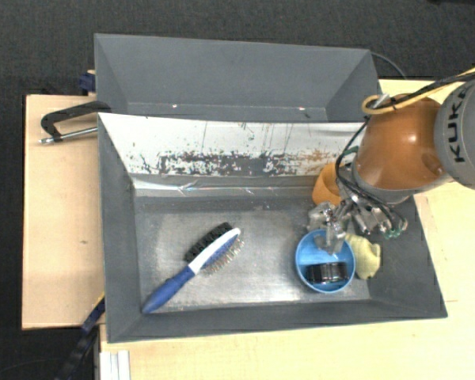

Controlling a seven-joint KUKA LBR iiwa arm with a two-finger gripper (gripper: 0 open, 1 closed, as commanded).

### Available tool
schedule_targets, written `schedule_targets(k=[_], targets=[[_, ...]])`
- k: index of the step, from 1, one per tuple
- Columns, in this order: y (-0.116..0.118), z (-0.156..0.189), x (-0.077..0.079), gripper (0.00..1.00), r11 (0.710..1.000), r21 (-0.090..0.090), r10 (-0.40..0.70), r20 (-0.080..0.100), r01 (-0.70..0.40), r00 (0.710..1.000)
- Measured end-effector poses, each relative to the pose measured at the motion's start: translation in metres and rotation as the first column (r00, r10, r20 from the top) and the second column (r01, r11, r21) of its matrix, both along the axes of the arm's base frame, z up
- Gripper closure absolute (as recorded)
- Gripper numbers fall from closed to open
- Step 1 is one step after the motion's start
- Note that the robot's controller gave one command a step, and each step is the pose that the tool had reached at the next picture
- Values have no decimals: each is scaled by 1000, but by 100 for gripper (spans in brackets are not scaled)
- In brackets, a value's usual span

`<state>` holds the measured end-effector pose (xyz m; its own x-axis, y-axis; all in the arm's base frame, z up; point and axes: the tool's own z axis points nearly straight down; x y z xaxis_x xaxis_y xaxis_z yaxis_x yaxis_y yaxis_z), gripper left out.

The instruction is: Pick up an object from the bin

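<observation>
My hand (332, 234) sits low at the back edge of the blue cup (307, 264), I can't tell if it is open or shut, and I think nothing is lifted yet.

the bin (222, 145) is dull grey sheet metal, its back wall scraped and flecked with rusty marks. the brush (196, 266) has a smooth blue-and-white plastic handle and black bristles. the blue round dish (302, 264) looks like shiny plastic. the orange cover (400, 149) on the wrist is smooth and glossy.
</observation>
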<state>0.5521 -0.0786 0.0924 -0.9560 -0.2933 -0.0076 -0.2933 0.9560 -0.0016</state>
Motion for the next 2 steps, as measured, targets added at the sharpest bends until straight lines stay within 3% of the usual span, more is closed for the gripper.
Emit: schedule_targets(k=[1,2], targets=[[16,-22,-13,100,801,0,599,-5,-599,801],[31,170,-4,100,717,-11,697,4,-697,717]])
